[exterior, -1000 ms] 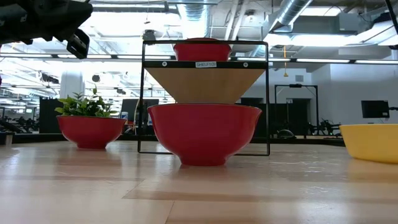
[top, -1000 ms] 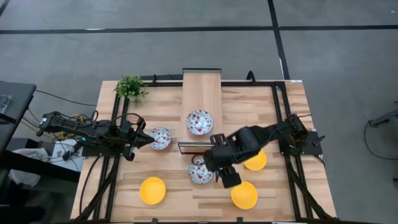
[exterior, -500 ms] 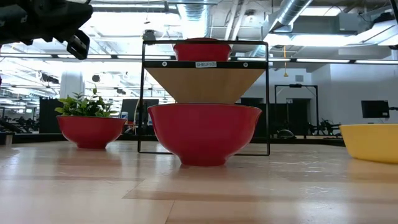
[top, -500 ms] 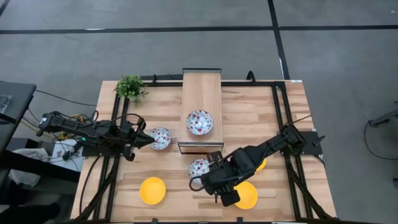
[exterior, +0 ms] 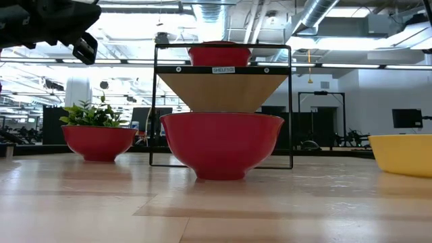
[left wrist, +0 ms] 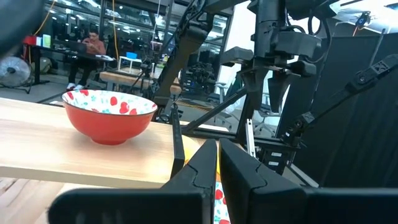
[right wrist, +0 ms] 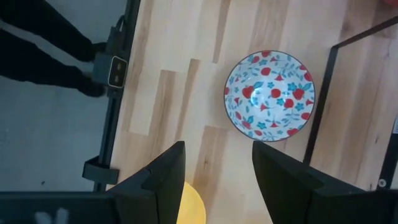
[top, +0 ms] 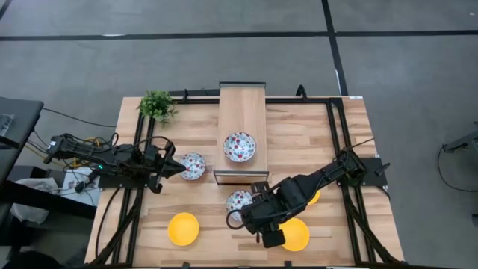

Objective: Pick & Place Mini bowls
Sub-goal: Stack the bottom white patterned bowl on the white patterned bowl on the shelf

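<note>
Reading "SHELF101" on shelf label [exterior: 223,69].

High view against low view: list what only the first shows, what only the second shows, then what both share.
Only the high view shows the right gripper hanging open over the table's front half, the left gripper shut beside a patterned bowl, and the three yellow bowls, with the front-left one standing clear of the arms.

Only the low view shows the patterned bowls' red outsides and the room behind.

Both share the shelf with a bowl on top, the bowl in front of it, and the potted plant.
</note>
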You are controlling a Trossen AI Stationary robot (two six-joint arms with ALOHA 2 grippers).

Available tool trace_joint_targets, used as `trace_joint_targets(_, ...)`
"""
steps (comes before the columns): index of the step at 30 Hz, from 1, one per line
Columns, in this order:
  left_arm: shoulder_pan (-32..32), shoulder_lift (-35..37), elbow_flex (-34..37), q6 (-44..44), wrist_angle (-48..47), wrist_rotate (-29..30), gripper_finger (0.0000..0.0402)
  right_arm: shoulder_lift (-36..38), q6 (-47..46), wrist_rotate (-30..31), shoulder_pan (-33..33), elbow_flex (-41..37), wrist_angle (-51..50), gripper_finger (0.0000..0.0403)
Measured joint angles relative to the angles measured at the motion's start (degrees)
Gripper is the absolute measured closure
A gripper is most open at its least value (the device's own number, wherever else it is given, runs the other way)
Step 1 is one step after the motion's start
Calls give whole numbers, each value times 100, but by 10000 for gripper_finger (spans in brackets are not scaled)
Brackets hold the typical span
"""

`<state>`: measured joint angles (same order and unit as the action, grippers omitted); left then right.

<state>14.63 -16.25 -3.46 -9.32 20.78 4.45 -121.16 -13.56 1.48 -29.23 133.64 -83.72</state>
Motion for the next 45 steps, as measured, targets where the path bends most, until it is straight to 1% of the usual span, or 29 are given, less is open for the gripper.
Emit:
trace_joint_targets(24,0,0,2,0,25,-2,385,4,-2,12,10,0,28,233)
trace_joint_targets(27,0,0,1,0,25,-2,385,-2,69,161,11,0,100,233)
trace_joint_targets(30,0,0,1,0,25,-2,385,-119,449,359,13,11,220,234)
trace_joint_targets(36,1,2,0,0,28,-2,385,-642,1062,306,158,4,278,234)
trace_joint_targets(42,0,0,2,0,25,-2,385,-1140,1439,212,283,0,289,234)
trace_joint_targets(45,1,0,0,1,26,-2,385,-1290,1542,-29,355,0,386,234)
